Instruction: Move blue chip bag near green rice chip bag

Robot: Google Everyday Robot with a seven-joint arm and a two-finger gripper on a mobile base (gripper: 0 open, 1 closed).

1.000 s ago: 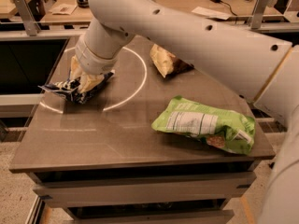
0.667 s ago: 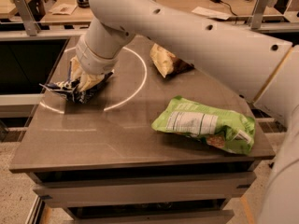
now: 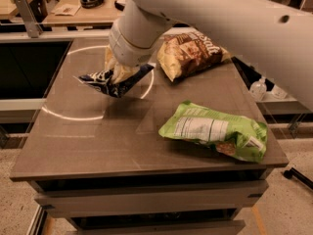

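Filling most of the view, the counter (image 3: 98, 146) sits under a white arm (image 3: 220, 13). The green rice chip bag (image 3: 212, 131) lies near the front right corner, and a brown-and-yellow bag (image 3: 188, 53) lies near the back edge. Toward the back left corner, the gripper (image 3: 120, 72) is clamped on the blue chip bag (image 3: 110, 82).

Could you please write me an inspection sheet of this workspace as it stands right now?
Surface: brown table with white curved lines on its top.
Job's things: blue chip bag held over the table's back left, well apart from the green rice chip bag, which lies front right.
Clutter: brown-and-yellow bag at the back, right of the gripper.
Grippers: gripper over the table's back left, closed on the blue chip bag.
Cables: nothing seen.
Surroundings: wooden desk behind the table; white bottle beyond the table's right edge.
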